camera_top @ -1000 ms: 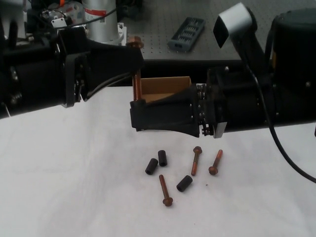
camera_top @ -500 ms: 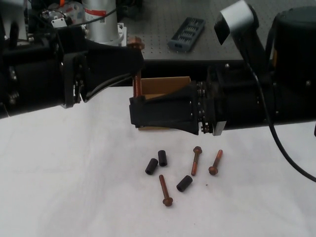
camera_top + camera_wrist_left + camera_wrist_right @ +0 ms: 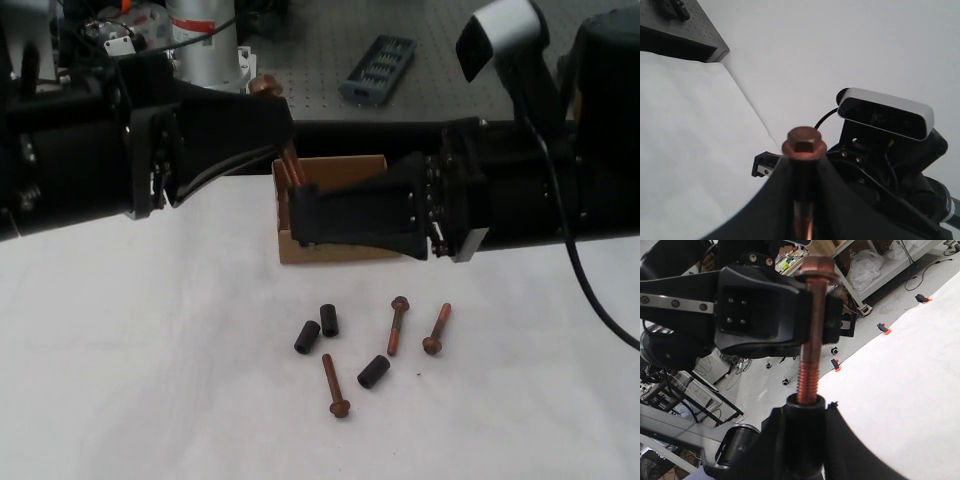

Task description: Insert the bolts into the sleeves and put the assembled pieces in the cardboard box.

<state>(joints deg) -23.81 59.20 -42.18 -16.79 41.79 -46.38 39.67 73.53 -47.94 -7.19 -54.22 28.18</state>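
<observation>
I have my left gripper (image 3: 803,166) clamped on a copper-coloured bolt (image 3: 812,330) with a flanged hex head and a threaded end. It is held tilted over the cardboard box (image 3: 345,172) at the far edge of the white cloth (image 3: 150,350), its tip at the mouth of a short black sleeve (image 3: 805,440) pinched in my right gripper (image 3: 805,419). At the cloth's middle I count three loose bolts (image 3: 398,325) and three loose sleeves (image 3: 373,372), while my right arm crosses in front of the box and covers part of it, and a dark slotted tray (image 3: 378,65) lies on the perforated bench (image 3: 560,20) beyond
</observation>
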